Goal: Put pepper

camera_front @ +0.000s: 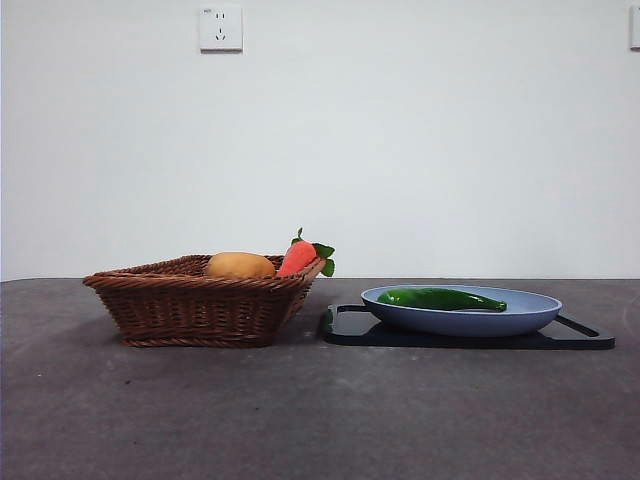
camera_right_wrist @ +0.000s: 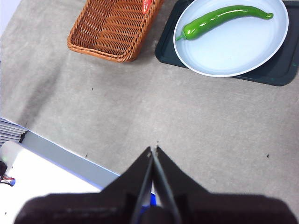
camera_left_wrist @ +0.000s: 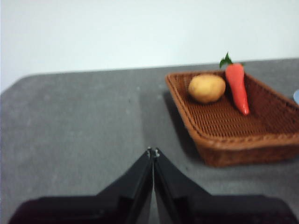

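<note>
Both my pincers are clenched on nothing: my left pincer [camera_left_wrist: 153,151] hangs above bare grey worktop [camera_front: 300,410], my right pincer [camera_right_wrist: 153,149] likewise. Further off, right of centre in the front view, the pepper [camera_front: 440,298] lies in the blue plate [camera_front: 530,312] on a black tray [camera_front: 590,338]. Left of it sits the wicker basket [camera_front: 190,305].

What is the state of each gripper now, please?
Left gripper: closed, holding nothing, above the bare table.
Right gripper: closed, holding nothing, away from the pepper.
</note>
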You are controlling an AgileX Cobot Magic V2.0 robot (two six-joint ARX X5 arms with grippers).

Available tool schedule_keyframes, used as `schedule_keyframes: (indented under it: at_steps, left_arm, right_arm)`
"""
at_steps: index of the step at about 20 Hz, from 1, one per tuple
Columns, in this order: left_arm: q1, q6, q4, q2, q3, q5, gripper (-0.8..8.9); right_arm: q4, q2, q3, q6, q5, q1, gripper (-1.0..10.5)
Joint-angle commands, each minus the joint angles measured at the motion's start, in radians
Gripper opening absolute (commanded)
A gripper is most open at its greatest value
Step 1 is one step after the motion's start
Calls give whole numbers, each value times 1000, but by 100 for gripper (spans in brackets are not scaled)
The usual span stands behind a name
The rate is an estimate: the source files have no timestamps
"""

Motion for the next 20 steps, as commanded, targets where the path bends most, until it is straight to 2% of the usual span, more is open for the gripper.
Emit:
schedule_keyframes:
  at_steps: [1, 3, 20]
  left_arm:
    - [3, -13, -40, -4, -10, 4, 8]
    - [3, -14, -89, -4, -10, 6, 8]
    - [3, -13, -54, -3, -10, 7, 8]
  right_arm:
    - [6, 5, 16, 6, 2, 3, 11]
    - [6, 5, 16, 6, 3, 3, 11]
    - [6, 5, 16, 6, 2, 3, 11]
